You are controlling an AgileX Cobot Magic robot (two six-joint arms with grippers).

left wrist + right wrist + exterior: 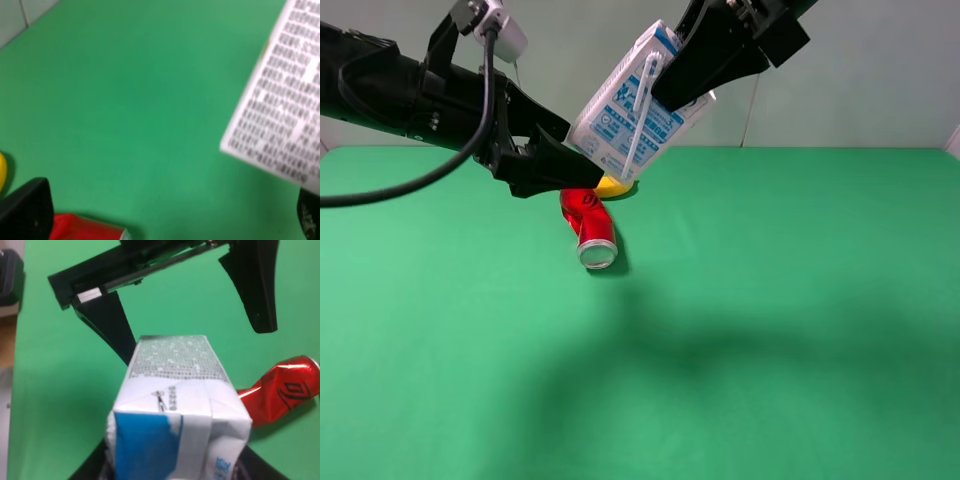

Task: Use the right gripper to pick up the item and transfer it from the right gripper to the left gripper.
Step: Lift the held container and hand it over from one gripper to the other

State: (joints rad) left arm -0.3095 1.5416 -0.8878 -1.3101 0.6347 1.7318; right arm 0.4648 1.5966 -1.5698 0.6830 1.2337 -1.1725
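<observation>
**Mid-air handover:** The right gripper (672,85), a blocky black claw reaching down from above, is clamped on the gabled, blue-patched end of a small white drink carton (625,115). It holds the carton tilted in the air, well clear of the green table (790,320). A white straw (642,110) runs along the carton's blue-printed face.

The carton's lower end slants away from that gripper toward the left gripper (570,168), which comes in from the opposite side on a black arm trailing a looping cable (489,70). The left gripper's jaws stand wide apart. In the right wrist view its two black fingers (107,322) flank the carton's far end; whether either touches it cannot be told.

Beneath both grippers a dented red can (590,225) lies on its side on the table. A yellow banana (613,186) peeks out just behind it, under the left gripper's tips.
</observation>
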